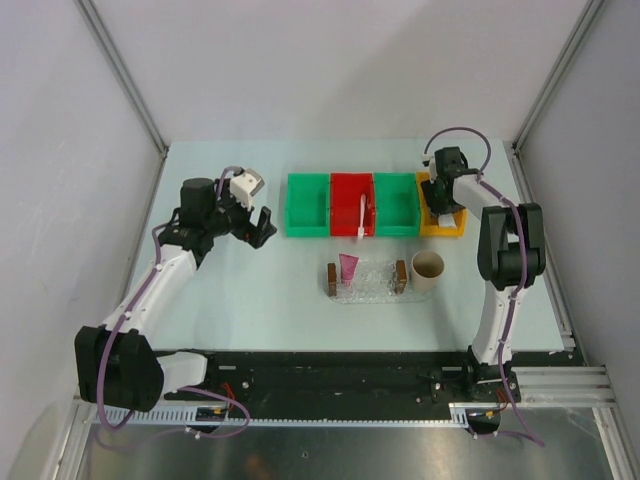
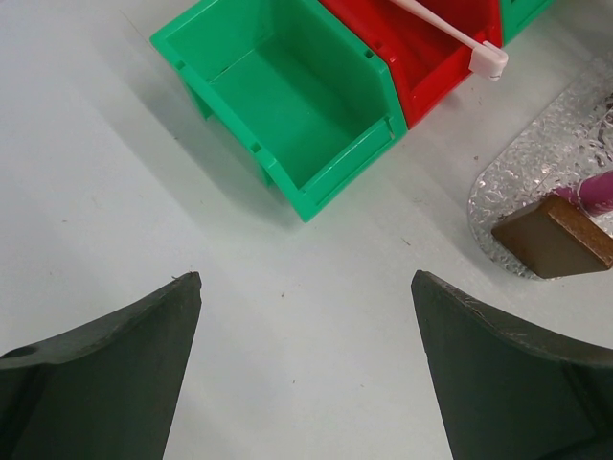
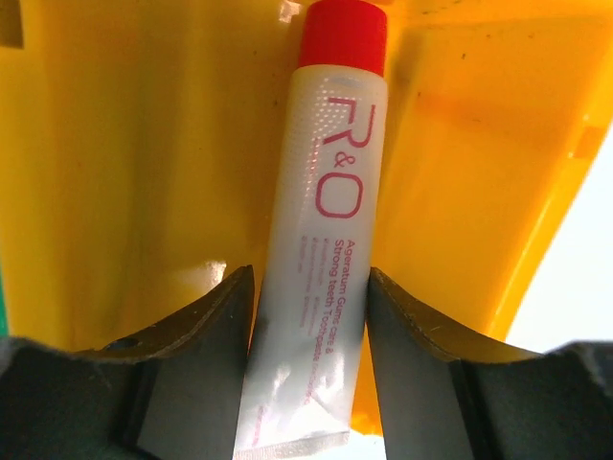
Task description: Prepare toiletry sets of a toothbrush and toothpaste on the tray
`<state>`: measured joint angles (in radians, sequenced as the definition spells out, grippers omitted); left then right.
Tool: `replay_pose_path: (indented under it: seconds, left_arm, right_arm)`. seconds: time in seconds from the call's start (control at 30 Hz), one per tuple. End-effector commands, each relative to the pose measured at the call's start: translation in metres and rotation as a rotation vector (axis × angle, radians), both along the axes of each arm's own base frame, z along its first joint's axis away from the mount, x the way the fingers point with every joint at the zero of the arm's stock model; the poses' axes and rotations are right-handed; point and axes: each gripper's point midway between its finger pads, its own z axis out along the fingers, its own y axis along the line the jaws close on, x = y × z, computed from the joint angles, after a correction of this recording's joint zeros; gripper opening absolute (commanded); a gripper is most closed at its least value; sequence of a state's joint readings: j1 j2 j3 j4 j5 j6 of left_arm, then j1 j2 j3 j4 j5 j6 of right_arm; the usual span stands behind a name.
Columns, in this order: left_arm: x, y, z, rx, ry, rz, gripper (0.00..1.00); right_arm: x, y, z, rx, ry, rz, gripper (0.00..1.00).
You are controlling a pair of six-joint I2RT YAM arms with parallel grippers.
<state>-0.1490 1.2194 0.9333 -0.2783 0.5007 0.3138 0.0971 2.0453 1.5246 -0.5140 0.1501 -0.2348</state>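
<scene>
My right gripper (image 1: 443, 203) (image 3: 311, 280) reaches down into the yellow bin (image 1: 441, 226) (image 3: 124, 144), its fingers closing on both sides of a white toothpaste tube (image 3: 321, 220) with a red cap that lies in the bin. A pink toothpaste tube (image 1: 348, 268) (image 2: 601, 190) lies at the left end of the clear tray (image 1: 375, 291) (image 2: 536, 158). A white toothbrush (image 1: 361, 215) (image 2: 442, 29) lies in the red bin (image 1: 345, 203) (image 2: 436, 67), its head over the front edge. My left gripper (image 1: 262, 230) (image 2: 306, 287) stands open above bare table, left of the bins, with nothing in it.
Green bins (image 1: 307, 204) (image 1: 395, 203) flank the red one; the left one (image 2: 287, 105) holds nothing. A beige cup (image 1: 427, 268) stands just right of the tray. Brown handles (image 1: 331, 277) (image 1: 401, 275) (image 2: 551, 235) close the tray's short ends.
</scene>
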Motion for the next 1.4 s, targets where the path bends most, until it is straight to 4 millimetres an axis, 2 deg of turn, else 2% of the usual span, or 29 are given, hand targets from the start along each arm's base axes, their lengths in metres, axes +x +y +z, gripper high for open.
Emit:
replay_pose_path:
  seconds: [0.0,0.13,0.33,0.47,0.67,0.77,0.83,0.87,0.9,0.97,1.0,1.03,1.07,1.1,1.13,1.17,1.27,1.33,1.37]
  left_arm:
    - [-0.002,-0.001,0.011,-0.029,-0.026,-0.002,0.95]
    - [-0.002,0.000,0.010,-0.029,-0.024,0.000,0.95]
    - [-0.002,0.000,0.011,-0.028,-0.027,-0.001,0.95]
    - [0.000,0.000,0.014,-0.027,-0.035,0.000,0.95]
    - [0.003,-0.001,0.028,-0.031,-0.071,-0.012,0.96]
    - [0.005,-0.005,0.047,-0.040,-0.119,-0.039,0.96]
    - [0.005,-0.011,0.068,-0.057,-0.166,-0.073,0.96]
    - [0.004,-0.013,0.075,-0.062,-0.184,-0.089,0.97]
    - [0.005,-0.016,0.091,-0.070,-0.219,-0.105,0.97]
    - [0.003,-0.025,0.106,-0.071,-0.256,-0.132,0.97]
    - [0.004,-0.028,0.119,-0.066,-0.291,-0.138,0.97]
    - [0.009,-0.026,0.124,-0.040,-0.311,-0.104,0.97]
    - [0.007,-0.035,0.129,-0.016,-0.341,-0.126,0.97]
    - [0.006,-0.040,0.138,0.003,-0.373,-0.132,0.97]
    - [0.008,-0.040,0.141,0.038,-0.398,-0.111,0.97]
    - [0.001,-0.055,0.146,0.074,-0.448,-0.169,0.97]
    - [-0.010,-0.075,0.160,0.191,-0.580,-0.232,0.98]
    - [-0.017,-0.084,0.167,0.254,-0.650,-0.269,0.98]
    - [-0.023,-0.093,0.169,0.316,-0.705,-0.308,0.99]
  right_arm:
    - [0.002,-0.001,-0.008,-0.026,-0.002,-0.005,0.52]
    - [0.003,0.001,-0.008,-0.025,-0.005,-0.007,0.47]
    - [0.008,0.004,0.019,0.006,-0.054,-0.004,0.27]
    - [0.013,0.009,0.049,0.039,-0.106,0.000,0.20]
    - [0.013,0.014,0.105,0.082,-0.198,0.012,0.18]
    - [0.011,0.016,0.139,0.102,-0.252,0.022,0.18]
    - [0.006,0.020,0.167,0.124,-0.287,0.041,0.18]
    - [0.001,0.023,0.174,0.134,-0.281,0.060,0.18]
    - [-0.003,0.035,0.184,0.178,-0.285,0.109,0.18]
    - [-0.010,0.049,0.212,0.221,-0.315,0.187,0.18]
    - [-0.020,0.063,0.215,0.265,-0.288,0.238,0.18]
    - [-0.025,0.075,0.229,0.286,-0.303,0.284,0.19]
    - [-0.035,0.086,0.235,0.315,-0.288,0.329,0.19]
    - [-0.041,0.095,0.240,0.333,-0.282,0.362,0.19]
    - [-0.050,0.113,0.245,0.355,-0.274,0.418,0.19]
    - [-0.059,0.124,0.250,0.381,-0.259,0.459,0.19]
    - [-0.086,0.165,0.259,0.449,-0.213,0.588,0.19]
    - [-0.098,0.182,0.259,0.476,-0.185,0.646,0.19]
    - [-0.111,0.198,0.261,0.507,-0.160,0.702,0.19]
